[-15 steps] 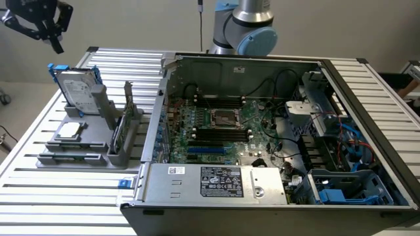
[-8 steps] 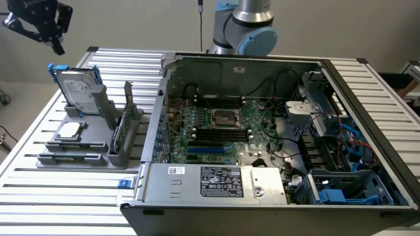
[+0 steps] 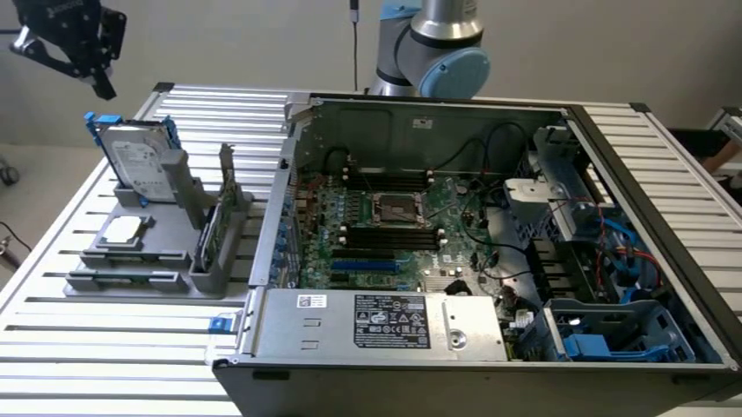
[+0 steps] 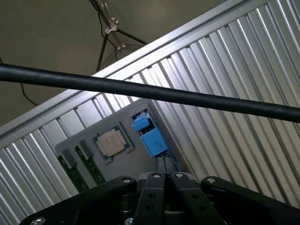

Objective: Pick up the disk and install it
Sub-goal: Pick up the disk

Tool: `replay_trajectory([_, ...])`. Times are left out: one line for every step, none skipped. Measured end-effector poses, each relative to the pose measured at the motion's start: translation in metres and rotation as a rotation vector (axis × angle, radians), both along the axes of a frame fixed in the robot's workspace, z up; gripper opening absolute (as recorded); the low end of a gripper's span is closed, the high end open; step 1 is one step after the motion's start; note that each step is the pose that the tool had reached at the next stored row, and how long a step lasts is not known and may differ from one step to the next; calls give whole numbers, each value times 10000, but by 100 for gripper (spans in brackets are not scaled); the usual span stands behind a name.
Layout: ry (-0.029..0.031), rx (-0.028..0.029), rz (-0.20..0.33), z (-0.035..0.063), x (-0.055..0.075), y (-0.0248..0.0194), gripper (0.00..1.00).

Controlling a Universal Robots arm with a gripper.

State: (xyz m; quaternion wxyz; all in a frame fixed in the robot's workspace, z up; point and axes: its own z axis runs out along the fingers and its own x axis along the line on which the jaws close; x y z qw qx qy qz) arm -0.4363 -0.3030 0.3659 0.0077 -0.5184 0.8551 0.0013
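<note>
At the exterior view's left, your gripper (image 3: pixel 99 80) hangs in the air over the corner of the slatted table (image 3: pixel 69 365), its fingers pressed together and holding nothing. Just below it, the disk (image 3: pixel 137 161) stands on edge in a grey holder (image 3: pixel 174 261), probably so it can be pinched from above. A processor chip (image 3: pixel 122 228) lies flat in the same holder. In the middle, the computer case (image 3: pixel 661 191) lies on its side with its interior facing up for access. At the right is a blue plastic bay (image 3: pixel 603 334), probably where the disk goes.
</note>
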Motion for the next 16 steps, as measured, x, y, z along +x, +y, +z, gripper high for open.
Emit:
replay_trajectory([0,0,173,-4,0,0,11])
replay_trajectory([1,0,326,-7,0,0,11])
replay_trajectory([1,0,476,-9,0,0,11])
replay_trajectory([1,0,619,-12,-1,0,11])
replay_trajectory([1,0,759,-14,-1,0,11])
replay_trajectory([2,0,893,-16,-1,0,11])
replay_trajectory([5,0,1024,-18,-1,0,11])
replay_trajectory([12,0,1134,-19,-1,0,11])
replay_trajectory([20,1,1238,-20,-2,0,11])
replay_trajectory([28,2,1340,-21,-2,0,11])
replay_trajectory([34,2,1451,-22,-2,0,11])
replay_trajectory([39,2,1570,-23,-3,0,11])
replay_trajectory([43,1,1694,-23,-3,0,11])
replay_trajectory([43,1,1819,-25,-3,0,11])
replay_trajectory([42,2,1967,-27,-3,0,11])
replay_trajectory([43,1,2135,-28,-4,0,11])
